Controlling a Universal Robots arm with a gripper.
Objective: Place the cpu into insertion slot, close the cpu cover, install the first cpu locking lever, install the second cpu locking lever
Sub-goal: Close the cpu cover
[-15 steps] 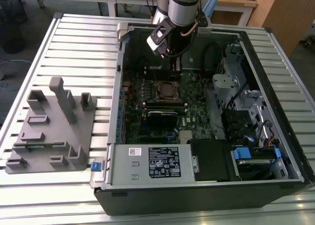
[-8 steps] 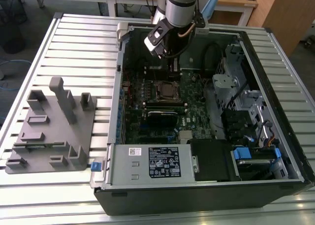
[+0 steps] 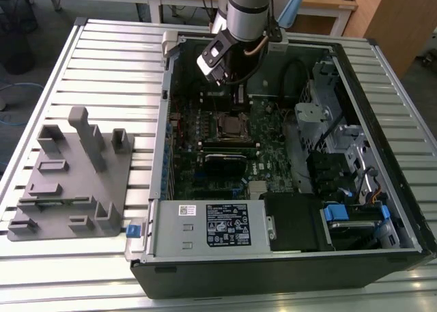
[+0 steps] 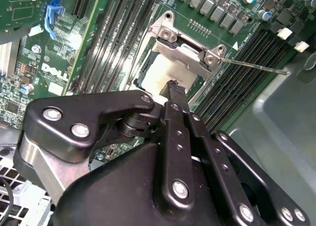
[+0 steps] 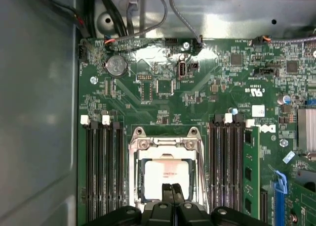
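The cpu (image 5: 160, 172) has a pale square top and lies flat in the insertion slot (image 3: 232, 125) on the green motherboard. The silvery cpu cover (image 5: 165, 146) stands raised at its hinge, and the chip lies uncovered. My gripper (image 5: 172, 188) is shut with nothing between its black fingers, and its tip hangs just over the chip's edge (image 4: 168, 70). A thin metal locking lever (image 4: 254, 66) sticks out sideways from a corner of the socket. In the exterior view my gripper (image 3: 231, 97) hangs inside the open case, just behind the socket.
Rows of black memory slots (image 5: 103, 171) flank the socket on both sides. A long black ridged module (image 3: 225, 163) lies in front of it, then the power supply (image 3: 218, 227). Drive cages (image 3: 328, 128) stand on the exterior view's right. A grey fixture block (image 3: 72, 175) sits on the table (image 3: 116, 66) at its left.
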